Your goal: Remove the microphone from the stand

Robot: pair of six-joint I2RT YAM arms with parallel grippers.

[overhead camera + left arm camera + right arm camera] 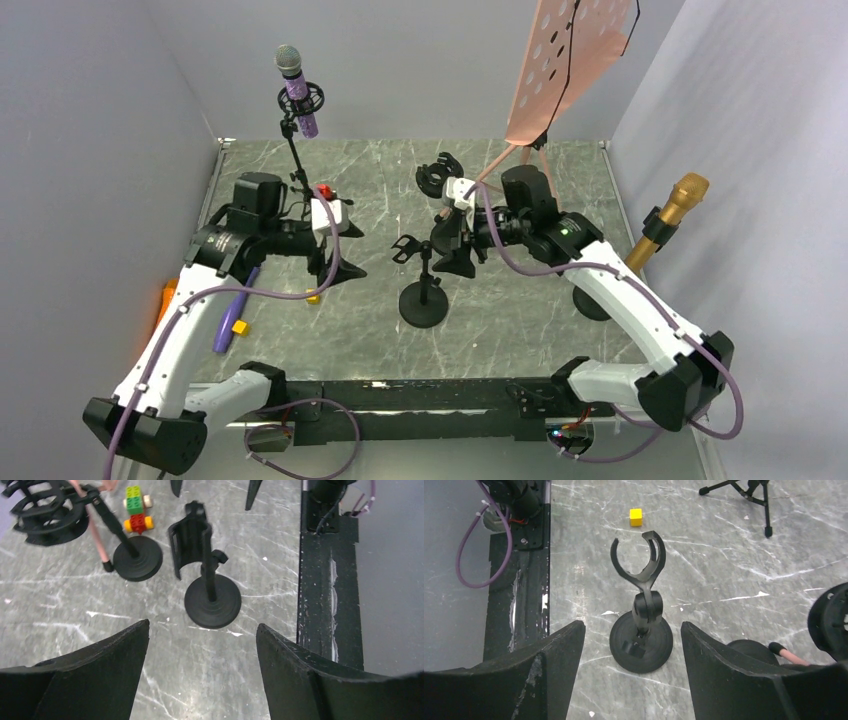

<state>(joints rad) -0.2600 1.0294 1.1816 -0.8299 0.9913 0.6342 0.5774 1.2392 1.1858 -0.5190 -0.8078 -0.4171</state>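
A grey marbled tabletop (520, 180) sits between plain pale walls. At its centre stands a small black round-based microphone stand (423, 300), its forked clip (638, 560) empty. The left gripper (202, 625) and right gripper (632, 623) flank it, each with jaws spread wide and holding nothing. A purple microphone with a silver mesh head (296, 85) rests in a black ring mount on a thin tripod at the back left. A gold microphone (672, 210) stands tilted in a holder at the right edge.
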